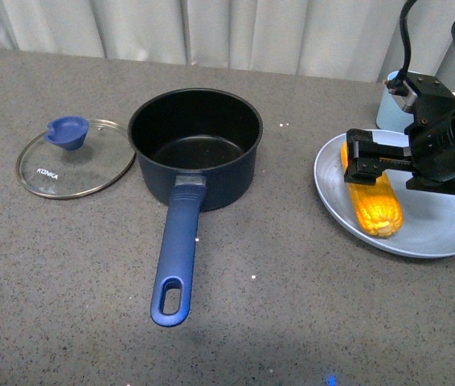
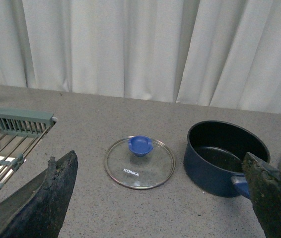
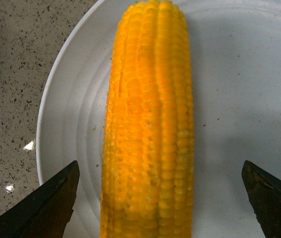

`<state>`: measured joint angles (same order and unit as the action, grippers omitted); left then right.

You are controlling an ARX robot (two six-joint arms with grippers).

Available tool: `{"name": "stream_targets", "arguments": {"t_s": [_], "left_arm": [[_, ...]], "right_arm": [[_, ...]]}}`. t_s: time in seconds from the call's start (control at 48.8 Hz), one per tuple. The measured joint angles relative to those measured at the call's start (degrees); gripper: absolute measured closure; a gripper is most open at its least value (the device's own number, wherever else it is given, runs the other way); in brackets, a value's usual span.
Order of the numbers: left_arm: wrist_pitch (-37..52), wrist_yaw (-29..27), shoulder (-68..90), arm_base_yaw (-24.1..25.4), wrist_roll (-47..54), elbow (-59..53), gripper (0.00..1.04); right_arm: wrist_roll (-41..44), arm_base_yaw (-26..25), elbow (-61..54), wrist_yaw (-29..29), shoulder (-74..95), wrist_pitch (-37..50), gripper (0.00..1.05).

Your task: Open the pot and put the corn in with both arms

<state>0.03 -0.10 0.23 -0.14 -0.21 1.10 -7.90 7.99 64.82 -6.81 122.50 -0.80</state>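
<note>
The navy pot (image 1: 195, 149) stands uncovered in the middle of the table, its long handle (image 1: 175, 257) pointing toward me. Its glass lid (image 1: 75, 157) with a blue knob lies flat to its left. The corn (image 1: 372, 201) lies on a pale blue plate (image 1: 428, 233) at the right. My right gripper (image 1: 368, 165) hovers open over the cob's far end. In the right wrist view its gripper (image 3: 160, 163) straddles the corn (image 3: 150, 114) without touching it. The left gripper (image 2: 160, 155) is open and empty, held back above the table, facing the lid (image 2: 139, 161) and pot (image 2: 215, 173).
A light blue cup (image 1: 390, 100) stands behind the plate, close to the right arm. A wire dish rack (image 2: 11, 134) sits at the table's far left in the left wrist view. A white curtain hangs behind the table.
</note>
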Motion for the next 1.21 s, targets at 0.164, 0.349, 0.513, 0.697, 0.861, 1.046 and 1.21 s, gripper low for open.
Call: {"name": "stream_targets", "arguments": {"t_s": [0.164, 0.349, 0.513, 0.697, 0.861, 1.046, 1.21], "left_arm": [[0.0, 0.0, 0.0, 0.0, 0.0, 0.0, 0.06], [0.0, 0.0, 0.0, 0.0, 0.0, 0.0, 0.06], [0.0, 0.0, 0.0, 0.0, 0.0, 0.0, 0.06], [0.0, 0.0, 0.0, 0.0, 0.0, 0.0, 0.06], [0.0, 0.0, 0.0, 0.0, 0.0, 0.0, 0.06], [0.0, 0.0, 0.0, 0.0, 0.0, 0.0, 0.06], [0.0, 0.0, 0.0, 0.0, 0.0, 0.0, 0.06]], "right_arm": [[0.5, 0.5, 2.7, 0.7, 2.4, -2.6, 0.23], [0.7, 0.7, 2.9, 0.8, 2.8, -2.5, 0.57], [0.8, 0.8, 2.9, 0.3, 2.6, -2.5, 0.76], [-0.3, 0.5, 1.3, -3.8, -0.7, -1.6, 0.84], [-5.0, 0.6, 0.9, -9.3, -6.0, -0.5, 0.86], [-12.4, 3.3, 4.7, -17.2, -9.4, 1.0, 0.89], [-19.8, 7.5, 10.8, -21.2, -7.4, 1.8, 0.89]]}}
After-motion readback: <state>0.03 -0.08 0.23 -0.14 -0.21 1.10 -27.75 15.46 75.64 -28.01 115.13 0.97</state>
